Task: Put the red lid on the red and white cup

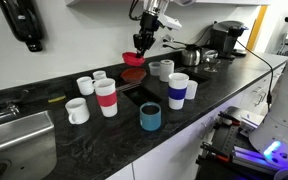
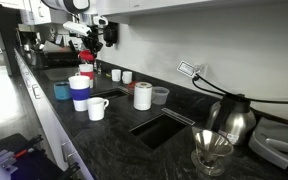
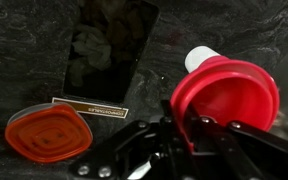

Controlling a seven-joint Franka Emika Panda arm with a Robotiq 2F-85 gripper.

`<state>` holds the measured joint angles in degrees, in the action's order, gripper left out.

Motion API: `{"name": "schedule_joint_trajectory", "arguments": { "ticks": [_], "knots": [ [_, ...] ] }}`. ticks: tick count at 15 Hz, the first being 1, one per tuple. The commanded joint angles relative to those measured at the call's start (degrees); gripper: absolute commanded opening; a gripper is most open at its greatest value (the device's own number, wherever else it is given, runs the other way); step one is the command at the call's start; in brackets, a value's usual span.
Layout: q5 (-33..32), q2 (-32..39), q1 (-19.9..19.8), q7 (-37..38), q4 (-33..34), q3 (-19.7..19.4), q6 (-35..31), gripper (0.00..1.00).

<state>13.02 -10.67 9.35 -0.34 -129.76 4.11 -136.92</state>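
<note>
My gripper (image 1: 142,40) hangs above the back of the dark counter and is shut on the rim of the bright red lid (image 1: 138,44). In the wrist view the fingers (image 3: 184,118) pinch the edge of the red lid (image 3: 229,92), which is held tilted. The tall red and white cup (image 1: 106,97) stands upright nearer the front of the counter, well away from the gripper. The gripper also shows far back in an exterior view (image 2: 92,38).
A dark brownish red disc (image 1: 134,60) lies under the gripper; one flat red piece (image 3: 49,132) shows in the wrist view. White mugs (image 1: 77,110), a teal cup (image 1: 150,117), a blue and white cup (image 1: 177,90), a recessed sink (image 1: 139,96) and a kettle (image 2: 234,118) crowd the counter.
</note>
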Motion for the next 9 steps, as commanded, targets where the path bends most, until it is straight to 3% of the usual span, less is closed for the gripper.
{"name": "schedule_joint_trajectory", "arguments": {
  "ticks": [1,9],
  "knots": [
    [0.08,0.51,-0.44,-0.6,0.73,0.68,0.04,0.04],
    [-0.38,10.08,2.8,-5.33,11.81,5.05,1.49,0.04]
  ]
}}
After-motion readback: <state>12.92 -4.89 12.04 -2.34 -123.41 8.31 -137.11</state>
